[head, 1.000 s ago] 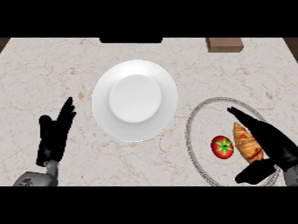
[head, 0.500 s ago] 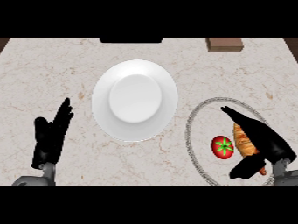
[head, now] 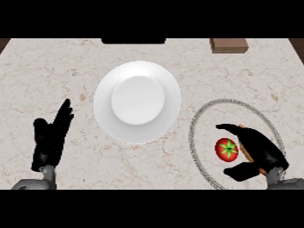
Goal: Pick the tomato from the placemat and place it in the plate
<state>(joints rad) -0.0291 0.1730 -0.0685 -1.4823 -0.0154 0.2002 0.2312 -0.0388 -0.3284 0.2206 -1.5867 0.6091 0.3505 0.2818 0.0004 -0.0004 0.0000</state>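
the tomato [head: 227,149] lies on the round placemat [head: 203,116] at the lower right of the marble counter [head: 49,80], red with its green star-shaped stalk end facing up. the placemat shows mostly as a thin grey ring; its lower edge runs out at the bottom of the view and its right side is partly covered by the hand.

the right hand [head: 263,149] comes in from the lower right and arcs around the tomato's right side, fingers curving over above it and the thumb [head: 243,171] bending in below it. the hand is curled into a c-shape, with a narrow gap visible on the tomato's right, so contact cannot be confirmed from this angle. under the palm a thin brown-orange strip of the croissant peeks out; the hand hides nearly all of it.

the white plate [head: 137,101] sits near the middle of the counter, well apart from the tomato, up and to the left of the placemat.

the left hand [head: 50,138] rests at the lower left, fingers straight and pointing up, holding nothing. its forearm is cut off by the lower edge.

at the far edge, a brown block [head: 228,45] and a dark shape [head: 133,41] are both cut off.
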